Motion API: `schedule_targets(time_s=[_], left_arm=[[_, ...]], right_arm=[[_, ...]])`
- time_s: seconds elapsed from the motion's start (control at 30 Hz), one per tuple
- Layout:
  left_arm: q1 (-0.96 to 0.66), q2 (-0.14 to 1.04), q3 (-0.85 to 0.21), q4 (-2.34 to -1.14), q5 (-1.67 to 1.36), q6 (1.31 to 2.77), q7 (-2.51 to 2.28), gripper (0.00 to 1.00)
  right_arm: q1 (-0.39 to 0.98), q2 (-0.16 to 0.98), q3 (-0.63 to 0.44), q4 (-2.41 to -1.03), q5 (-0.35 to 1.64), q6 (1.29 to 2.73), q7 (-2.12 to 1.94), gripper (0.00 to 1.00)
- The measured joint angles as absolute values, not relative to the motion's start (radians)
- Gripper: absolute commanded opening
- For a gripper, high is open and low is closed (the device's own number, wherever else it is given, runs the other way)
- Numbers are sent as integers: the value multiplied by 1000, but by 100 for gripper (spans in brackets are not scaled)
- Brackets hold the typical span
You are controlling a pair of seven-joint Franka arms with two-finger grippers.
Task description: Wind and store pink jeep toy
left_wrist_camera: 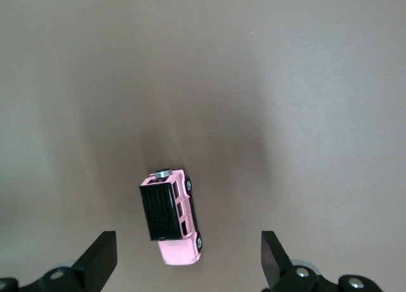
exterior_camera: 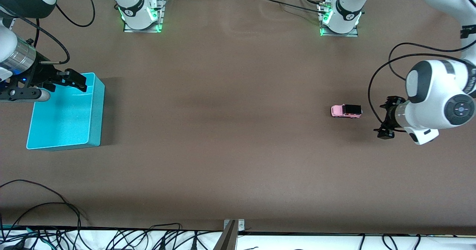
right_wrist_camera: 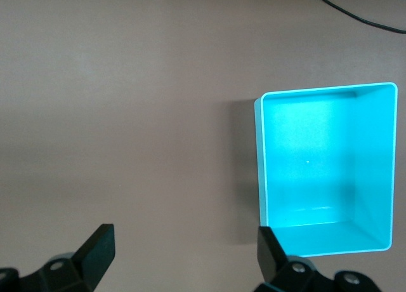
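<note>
Pink jeep toy point(exterior_camera: 346, 111) (spare wheel in left wrist view point(left_wrist_camera: 170, 217)) untouched.

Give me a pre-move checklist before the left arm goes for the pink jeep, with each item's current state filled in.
1. Pink jeep toy standing on its wheels on the table, nothing touching it: ok.
2. Left gripper open and empty, jaws wide in the left wrist view: ok.
3. Left gripper lined up on the jeep: not ok; it hangs beside the toy, toward the left arm's end of the table.
4. Turquoise bin empty and ready to receive the toy: ok.
5. Right gripper open, waiting over the bin's rim: ok.
6. Jeep wound up: cannot tell.
</note>
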State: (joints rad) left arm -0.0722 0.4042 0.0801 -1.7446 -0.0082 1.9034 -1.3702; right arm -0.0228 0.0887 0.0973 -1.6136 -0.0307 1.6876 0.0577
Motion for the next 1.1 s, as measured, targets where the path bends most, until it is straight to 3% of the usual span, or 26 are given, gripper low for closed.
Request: schedule_targets(time_s=[0.9, 1.1], left_arm=[[-74, 343, 40, -2205, -20, 2450, -1593, 100], [-73, 331, 40, -2260, -26, 2507, -1649, 100]], right_arm=[[-23, 89, 97, -1614, -31, 1688, 58, 100], [-23, 88, 97, -1614, -31, 1689, 58, 100]])
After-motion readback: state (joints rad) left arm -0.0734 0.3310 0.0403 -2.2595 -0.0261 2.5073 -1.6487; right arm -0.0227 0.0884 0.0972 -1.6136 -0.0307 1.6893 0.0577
